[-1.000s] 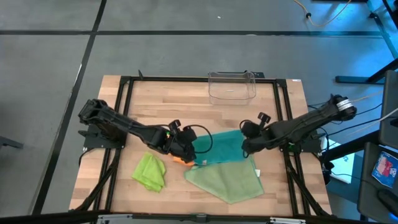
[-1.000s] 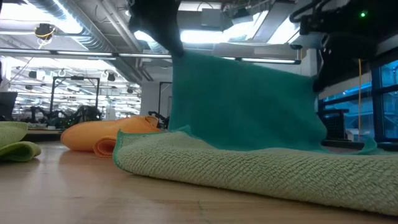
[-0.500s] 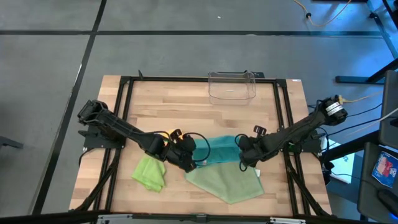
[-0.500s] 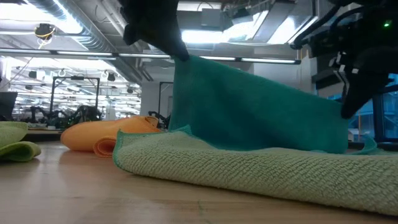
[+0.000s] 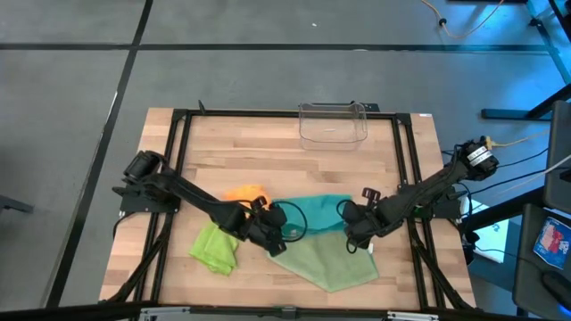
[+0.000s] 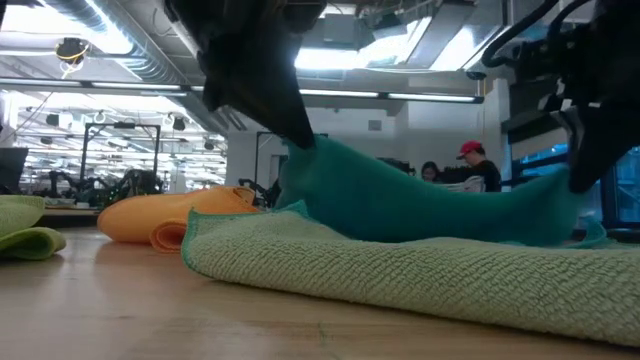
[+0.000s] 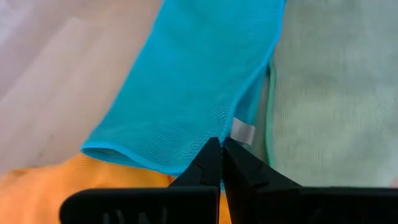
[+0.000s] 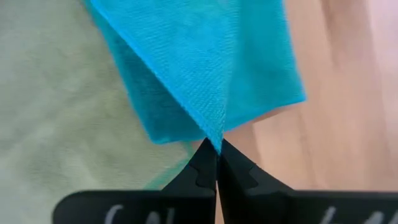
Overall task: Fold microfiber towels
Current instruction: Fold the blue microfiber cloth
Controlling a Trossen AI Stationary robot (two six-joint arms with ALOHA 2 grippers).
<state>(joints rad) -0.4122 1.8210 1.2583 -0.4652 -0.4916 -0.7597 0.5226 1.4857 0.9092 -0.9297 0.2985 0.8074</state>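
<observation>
**Both grippers pinching the teal towel, low over the sage one**

Partly hidden: in the high view the left gripper (image 5: pixel 268 237) and right gripper (image 5: pixel 352 225) cover the teal towel's (image 5: pixel 314 214) two near corners, so the pinch points only show in the wrist views. Low view cuts off both arms at the top edge; the fingertips are dark silhouettes there.

- Left gripper: fingers pressed together on a teal corner (image 7: pixel 211 163), just beside a small white tag (image 7: pixel 242 132).
- Right gripper (image 8: pixel 214 162): fingers pressed together on the opposite teal corner, cloth pulled to a point above the tips.
- Teal towel (image 6: pixel 430 205): strung between the two grippers, sagging in the middle, doubled over itself, lower edge resting on the sage towel (image 6: pixel 400 275).
- Sage towel (image 5: pixel 326 259): spread flat at the table's front centre, one corner toward the front edge, textured weave visible in low view.
- Orange towel (image 5: pixel 243 193): bunched, just behind the left gripper, touching the teal one's left end.
- Lime towel (image 5: pixel 215 246): crumpled at front left, apart from the rest.
- Clear bin (image 5: pixel 333 125): at the table's (image 5: pixel 214 152) back edge, centre; contents cannot be made out.
- People (image 6: pixel 470 165) are visible in the room behind, low view only.
</observation>
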